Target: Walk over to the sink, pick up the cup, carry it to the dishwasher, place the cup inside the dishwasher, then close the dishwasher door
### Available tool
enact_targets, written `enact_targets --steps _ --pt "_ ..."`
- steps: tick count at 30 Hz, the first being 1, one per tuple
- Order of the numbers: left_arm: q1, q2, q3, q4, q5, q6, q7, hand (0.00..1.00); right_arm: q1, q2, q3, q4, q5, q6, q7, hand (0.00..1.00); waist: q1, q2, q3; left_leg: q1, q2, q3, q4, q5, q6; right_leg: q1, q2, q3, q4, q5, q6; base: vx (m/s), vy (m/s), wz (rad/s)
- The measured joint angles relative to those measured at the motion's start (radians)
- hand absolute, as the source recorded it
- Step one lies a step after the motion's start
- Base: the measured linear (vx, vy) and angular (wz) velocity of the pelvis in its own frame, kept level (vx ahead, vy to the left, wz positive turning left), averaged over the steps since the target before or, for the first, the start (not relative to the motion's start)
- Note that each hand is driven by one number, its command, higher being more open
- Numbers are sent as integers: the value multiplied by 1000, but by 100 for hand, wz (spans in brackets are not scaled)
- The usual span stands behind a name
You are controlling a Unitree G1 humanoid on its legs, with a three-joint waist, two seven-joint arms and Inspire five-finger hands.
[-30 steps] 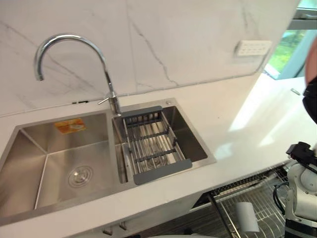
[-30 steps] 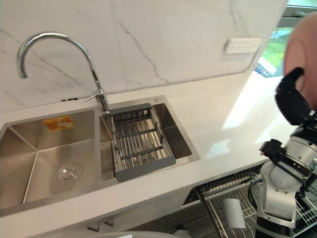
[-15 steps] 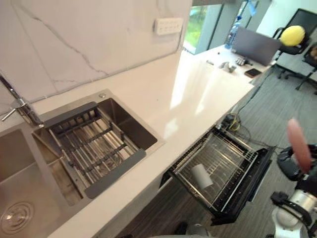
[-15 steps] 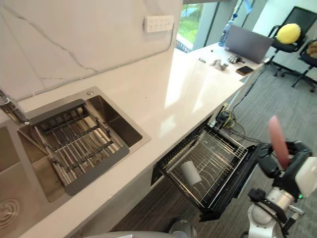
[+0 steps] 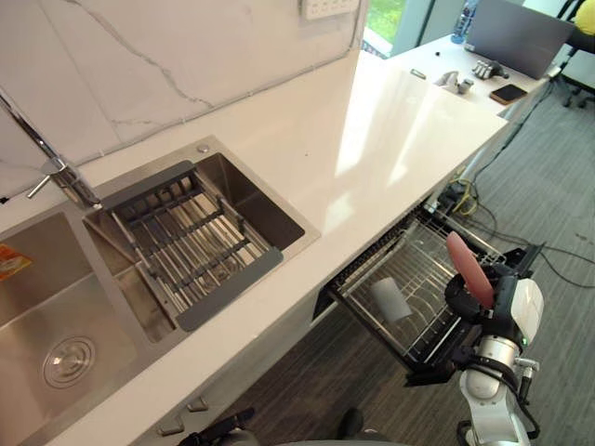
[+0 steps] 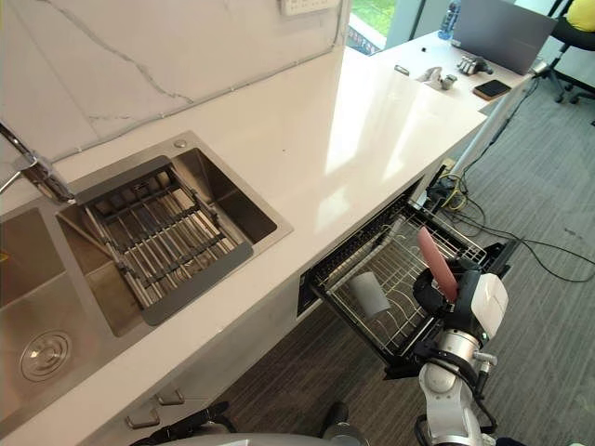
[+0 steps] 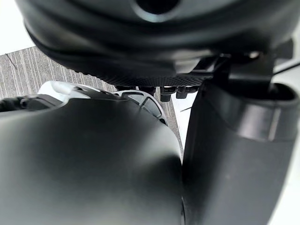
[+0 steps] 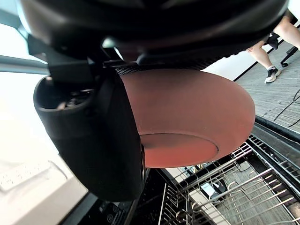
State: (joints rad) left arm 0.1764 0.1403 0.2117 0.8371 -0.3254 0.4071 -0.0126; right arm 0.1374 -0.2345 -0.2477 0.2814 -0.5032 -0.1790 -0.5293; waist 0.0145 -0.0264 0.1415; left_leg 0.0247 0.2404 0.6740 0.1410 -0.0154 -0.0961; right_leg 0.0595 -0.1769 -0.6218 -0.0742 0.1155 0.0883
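The right hand (image 5: 462, 299) sits at the frame's lower right, forearm upright beneath it. Its thumb and fingers are clamped on the pink cup (image 5: 468, 268), held on edge over the pulled-out dishwasher rack (image 5: 418, 269), where a grey cup (image 5: 390, 299) lies.

Your dark right hand (image 5: 460, 300) sits upright atop its raised silver-grey forearm (image 5: 485, 398), curled round a dusty-pink rounded cup (image 5: 465, 265). Your left hand (image 7: 89, 164) shows as dark bulk, close up.

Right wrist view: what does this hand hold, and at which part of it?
The right hand holds a reddish-brown cup, shallow like a bowl, by its edge. The thumb presses on its outer side, and the underside faces the camera.
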Motion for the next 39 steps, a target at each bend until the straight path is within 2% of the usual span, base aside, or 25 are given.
enact_targets --steps 3,8,10,11,12,13,14,16,17,19,22,23,30,32,33,34,36,39 --pt "0 -16 0 -9 0 -3 -10 100 -63 -53 1 97 -24 22 21 0 0 35 21 4 -17 -31 -9 7 10 25 -14 -32 0 0 4 -29 115 34" --pt "1 -48 5 -29 -19 -1 -47 100 -161 -154 -4 281 -69 137 -9 0 12 107 63 -5 -38 -88 -34 32 26 45 -34 -90 26 -15 14 -43 83 36" --pt "2 -48 9 -26 -49 21 -67 100 -192 -196 -27 317 -65 183 -45 0 9 143 94 -24 -48 -115 -45 41 37 12 -65 -109 110 -55 18 -47 98 34" --pt "2 -47 17 -25 -59 35 -67 100 -202 -209 -29 327 -58 188 -47 0 7 152 99 -29 -50 -117 -49 45 41 -2 -78 -110 141 -69 18 -33 118 24" --pt "2 -37 33 -15 -122 82 -56 100 -228 -230 -29 345 -40 195 -47 0 -2 165 110 -39 -56 -123 -51 49 46 -32 -109 -111 214 -101 20 -10 93 22" --pt "1 -23 48 5 -183 138 -69 100 -257 -243 -30 366 -37 204 -46 0 -12 172 125 -44 -68 -129 -51 53 51 -59 -146 -109 287 -136 22 -5 91 24" --pt "0 -18 56 10 -208 162 -81 100 -272 -251 -30 383 -37 209 -46 0 -16 172 133 -48 -76 -133 -51 54 53 -72 -166 -110 324 -154 24 -10 55 29" --pt "-17 8 71 31 -258 226 -166 100 -300 -279 -28 432 -57 226 -31 0 -17 171 163 -67 -107 -155 -49 60 63 -112 -240 -116 447 -215 30 -28 29 37" --pt "-21 14 71 37 -272 236 -181 100 -307 -282 -25 440 -71 230 -25 0 -19 174 173 -70 -113 -160 -47 61 64 -118 -255 -118 471 -227 30 -40 -5 35" --pt "-31 31 69 52 -332 277 -204 100 -330 -288 -6 459 -98 277 17 0 -30 180 205 -89 -130 -177 -28 60 66 -141 -306 -123 550 -267 31 -41 -17 29" --pt "-42 37 65 68 -368 300 -215 100 -346 -299 1 461 -101 317 0 0 -36 193 231 -105 -144 -195 -10 59 68 -154 -347 -130 611 -300 31 -35 -43 26" --pt "-42 38 63 75 -385 305 -218 100 -370 -322 -1 457 -101 362 -16 100 -41 195 243 -113 -150 -198 4 57 70 -163 -370 -131 643 -319 30 -40 -57 18" --pt "-40 39 54 85 -402 322 -234 100 -408 -352 -32 407 -3 465 -15 100 -52 231 263 -112 -156 -197 4 58 68 -171 -397 -123 687 -352 29 -57 -41 2" --pt "-39 35 57 91 -398 300 -222 100 -400 -343 -58 370 11 484 -15 100 -62 237 265 -110 -157 -194 -2 59 67 -175 -394 -119 686 -352 30 -22 -18 -6" --pt "-39 28 58 89 -392 266 -199 100 -398 -330 -73 342 14 494 -15 100 -63 237 265 -108 -156 -188 -3 60 65 -184 -389 -108 685 -352 29 9 -14 -17" --pt "-41 17 58 79 -385 233 -150 100 -392 -313 -84 304 38 497 -14 100 -66 237 265 -101 -153 -181 -6 60 65 -187 -382 -100 680 -350 28 20 -14 -20" --pt "-41 0 67 58 -361 213 -91 100 -371 -276 -100 220 110 493 -4 100 -66 237 265 -92 -141 -169 -9 59 64 -184 -360 -90 659 -341 25 25 -26 -26" --pt "-41 -35 96 17 -303 205 -75 100 -313 -212 -130 35 258 462 50 100 -64 236 265 -75 -111 -161 -10 58 62 -158 -293 -77 589 -312 21 24 -33 -26"
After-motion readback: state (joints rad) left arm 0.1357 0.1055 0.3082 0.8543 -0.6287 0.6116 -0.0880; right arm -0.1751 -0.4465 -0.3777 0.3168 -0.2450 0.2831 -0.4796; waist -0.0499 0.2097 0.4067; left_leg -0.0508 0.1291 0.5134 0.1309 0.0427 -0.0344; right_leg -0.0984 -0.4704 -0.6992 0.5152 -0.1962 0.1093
